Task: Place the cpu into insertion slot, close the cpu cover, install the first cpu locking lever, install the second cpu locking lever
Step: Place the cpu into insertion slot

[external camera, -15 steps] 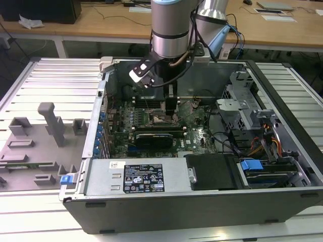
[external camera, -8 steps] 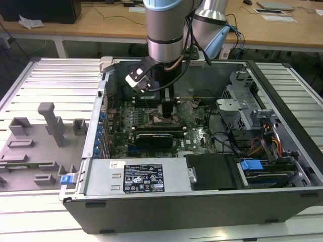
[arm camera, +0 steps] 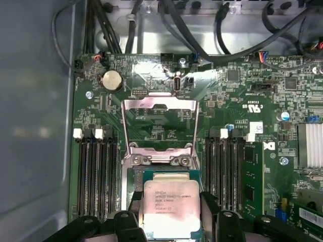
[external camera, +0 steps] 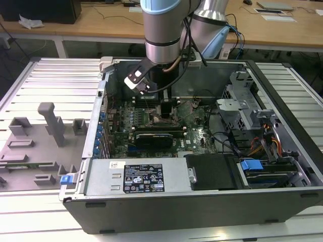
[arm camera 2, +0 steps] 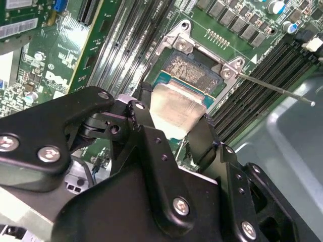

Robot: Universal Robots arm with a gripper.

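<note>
Currently end effector (arm camera: 171,213) clamped on cpu (arm camera: 170,204) edges over insertion slot (arm camera 2: 191,70); chip likely light, rigid, fragile; edge hold suits.

The robot's arm is a thick round silver-grey metal tube (external camera: 162,43). A pale blue ring (external camera: 161,6) sits on top of the tube. Beside the tube, on the exterior view's right, is a second grey round part with a pale blue cap (external camera: 218,44). Thin black cables (external camera: 190,38) run down beside the tube. Under the tube is a small black and white box (external camera: 137,80). Further below the tube is the black metal gripper (arm camera 2: 174,108), made of flat bars with rounded ends. Shiny round silver screws (arm camera 2: 180,205) dot the bars. Its two fingers (arm camera 2: 202,138) are black.
</note>
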